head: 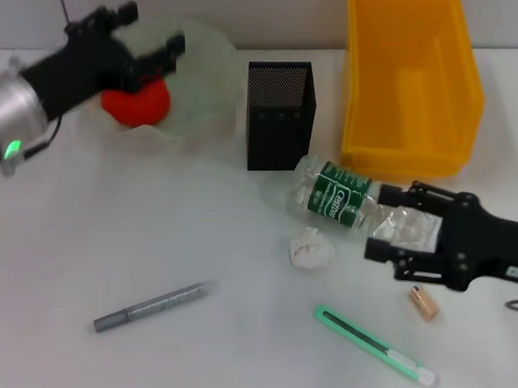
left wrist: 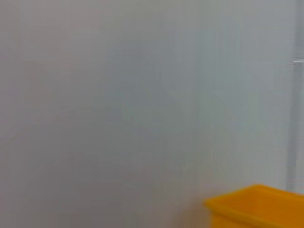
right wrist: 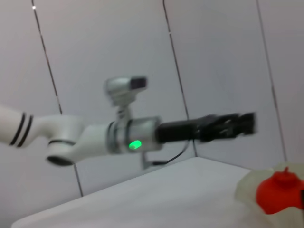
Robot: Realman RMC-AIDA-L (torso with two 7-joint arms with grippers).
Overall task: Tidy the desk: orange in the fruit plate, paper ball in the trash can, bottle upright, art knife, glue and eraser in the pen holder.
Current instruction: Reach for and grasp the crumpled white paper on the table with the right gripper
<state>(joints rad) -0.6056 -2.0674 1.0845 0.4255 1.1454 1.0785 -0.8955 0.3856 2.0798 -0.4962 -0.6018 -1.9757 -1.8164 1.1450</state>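
Right gripper point(head: 396, 229) is open near the lying bottle point(head: 346, 202).
Left gripper point(head: 149, 42) is open above the orange point(head: 137, 101) in the fruit plate point(head: 201, 59).

Orange point(head: 137, 104) in fruit plate point(head: 200, 76). Clear bottle point(head: 347, 199) lying on side by pen holder point(head: 280, 114); paper ball point(head: 311, 247) just below.

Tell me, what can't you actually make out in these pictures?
- Orange: head view, partly hidden behind the left end effector above the plate.
- Bottle: head view, the end behind the right end effector is covered, so its cap cannot be seen.
- Holder: its inside is too dark to tell what it holds.
- Bin: left wrist view, cut off by the edge; the rest is blank wall.
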